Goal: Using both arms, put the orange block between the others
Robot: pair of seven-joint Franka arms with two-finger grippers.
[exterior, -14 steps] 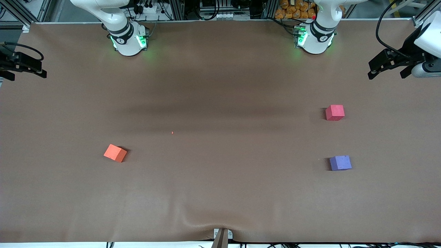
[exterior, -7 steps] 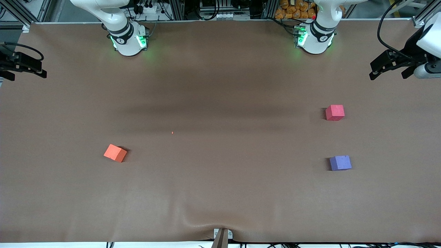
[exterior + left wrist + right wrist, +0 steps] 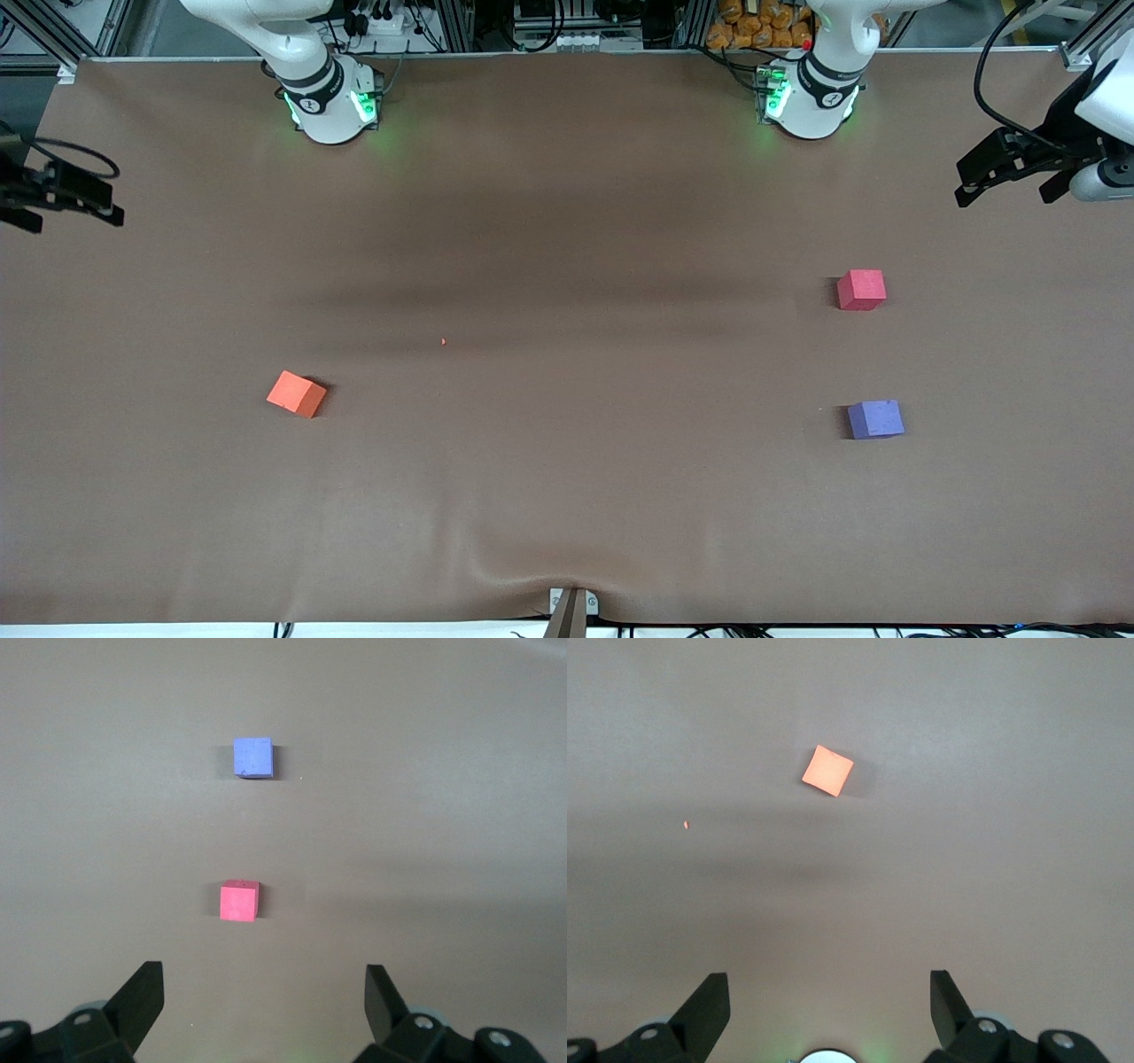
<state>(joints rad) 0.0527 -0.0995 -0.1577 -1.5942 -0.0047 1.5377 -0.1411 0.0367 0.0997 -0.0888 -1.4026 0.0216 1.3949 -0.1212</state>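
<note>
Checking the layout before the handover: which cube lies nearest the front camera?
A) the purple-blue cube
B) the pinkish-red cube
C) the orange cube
A: the purple-blue cube sits lowest in the front view, just below the orange cube and well below the pinkish-red cube.

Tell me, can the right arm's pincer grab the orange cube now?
Probably yes. The right pincer is open, up over its own end of the table, and the orange cube sits alone on the brown cloth toward that end, with nothing in between.
</note>
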